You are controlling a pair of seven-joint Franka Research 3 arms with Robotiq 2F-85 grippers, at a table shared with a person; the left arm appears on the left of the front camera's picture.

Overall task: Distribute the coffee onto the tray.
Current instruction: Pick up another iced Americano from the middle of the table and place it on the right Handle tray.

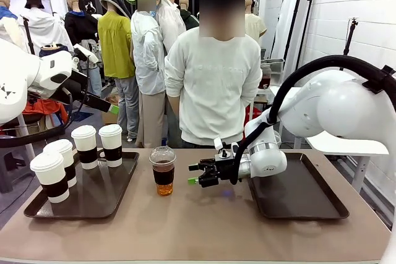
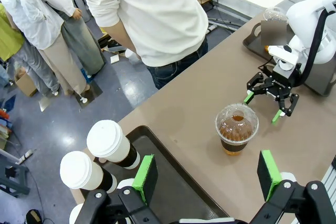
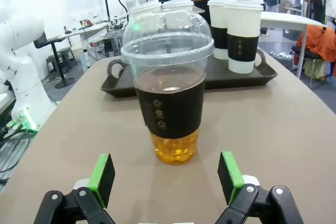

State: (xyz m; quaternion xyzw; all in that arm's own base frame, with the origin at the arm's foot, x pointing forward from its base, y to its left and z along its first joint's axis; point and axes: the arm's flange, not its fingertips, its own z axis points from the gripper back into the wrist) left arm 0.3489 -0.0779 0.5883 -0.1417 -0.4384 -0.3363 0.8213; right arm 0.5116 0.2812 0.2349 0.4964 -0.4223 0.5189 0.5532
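My right pincer lies level and low over the table. Its jaws are spread and aimed at the clear cup, which stands just ahead, untouched. My left pincer hangs high, jaws spread, above the left tray carrying four paper cups.

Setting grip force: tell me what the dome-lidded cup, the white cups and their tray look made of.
Dome-lidded cup: clear glossy plastic, the amber drink shows through; dark band looks like matte paper. White cups: matte paper apparently, with smooth lids, probably plastic. Tray: dark brown, faint sheen, likely moulded plastic.
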